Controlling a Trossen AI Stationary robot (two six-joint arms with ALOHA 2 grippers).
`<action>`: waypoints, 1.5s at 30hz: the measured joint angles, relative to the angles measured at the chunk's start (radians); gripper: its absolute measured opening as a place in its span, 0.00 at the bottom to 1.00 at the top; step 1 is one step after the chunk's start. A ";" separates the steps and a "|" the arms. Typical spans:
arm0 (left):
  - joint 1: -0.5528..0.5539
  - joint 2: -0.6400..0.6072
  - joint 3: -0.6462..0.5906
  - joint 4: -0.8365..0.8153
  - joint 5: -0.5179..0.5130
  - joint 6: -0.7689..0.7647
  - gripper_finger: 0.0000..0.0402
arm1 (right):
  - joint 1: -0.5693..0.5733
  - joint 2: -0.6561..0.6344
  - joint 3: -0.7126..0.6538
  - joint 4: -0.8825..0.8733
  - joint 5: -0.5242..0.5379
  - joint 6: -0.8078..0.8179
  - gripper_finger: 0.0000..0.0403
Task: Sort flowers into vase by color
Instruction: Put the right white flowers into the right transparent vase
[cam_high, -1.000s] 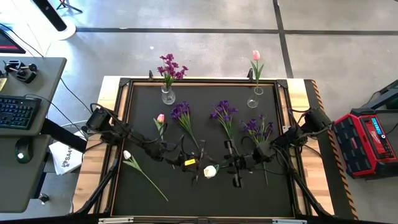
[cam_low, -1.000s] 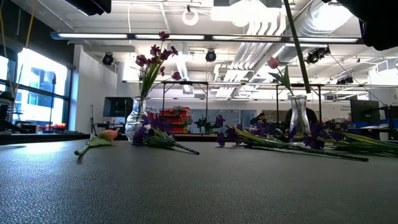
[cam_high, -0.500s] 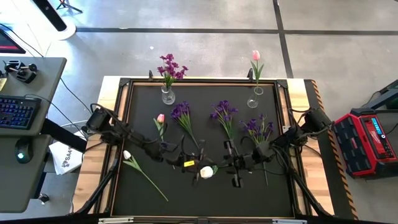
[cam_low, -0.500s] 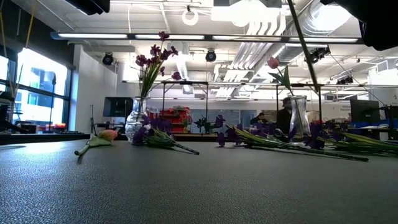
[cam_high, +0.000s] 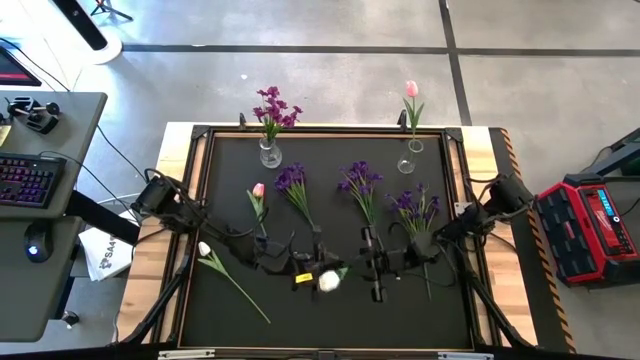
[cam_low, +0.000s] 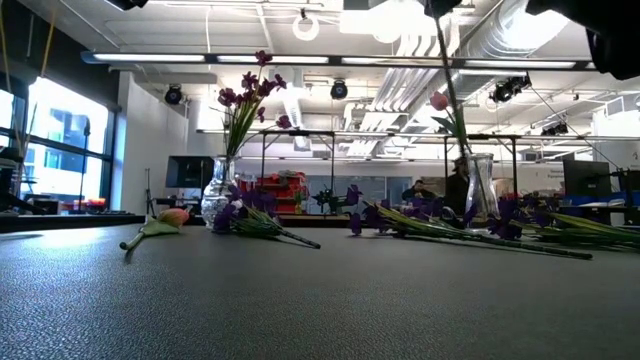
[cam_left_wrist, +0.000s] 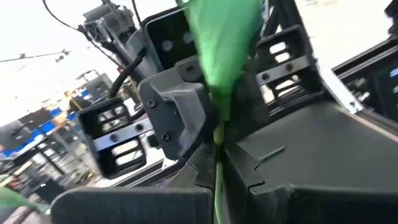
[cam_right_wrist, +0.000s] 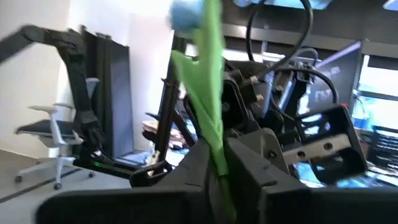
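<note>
2 grippers meet over the near middle of the counter (cam_high: 200, 180), both at a single white tulip (cam_high: 328, 281) — it looks like a hand-over between arms. In the left wrist view the left gripper (cam_left_wrist: 217, 155) is shut tight on the tulip's green stem, which runs up between its fingers. The right gripper (cam_right_wrist: 219, 163) faces it from the other side with the same stem and leaf between its fingers; whether it is clamped or letting go I cannot tell from these views. From above, the white head sits just in front of the 2 grippers, clear of the counter, so the flower is carried and not lying down.

The sorting shows why things stand as they do. The left vase (cam_high: 270, 152) at the far edge holds purple blooms, the right vase (cam_high: 406, 163) holds 1 pink tulip — 1 colour to each. Still lying flat are 3 purple sprays (cam_high: 361, 186) across the middle, a pink tulip (cam_high: 258, 192) just left of them, and another white tulip (cam_high: 205, 249) nearer the left arm.

My judgement: the stem is being passed so that the arm better placed for a vase can carry it. The thin stem could slip or twist if 1 gripper lets go before the other holds it firmly.
</note>
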 joint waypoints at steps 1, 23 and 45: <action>-0.003 0.000 0.000 -0.004 -0.017 0.008 0.00 | 0.007 0.000 0.000 -0.006 0.024 -0.007 0.15; -0.011 -0.094 0.081 -0.537 -0.232 -0.280 0.00 | 0.147 -0.173 0.237 -1.025 0.658 0.282 0.51; -0.004 -0.100 0.080 -0.552 -0.215 -0.328 0.03 | 0.086 -0.175 0.331 -1.146 0.632 0.450 0.03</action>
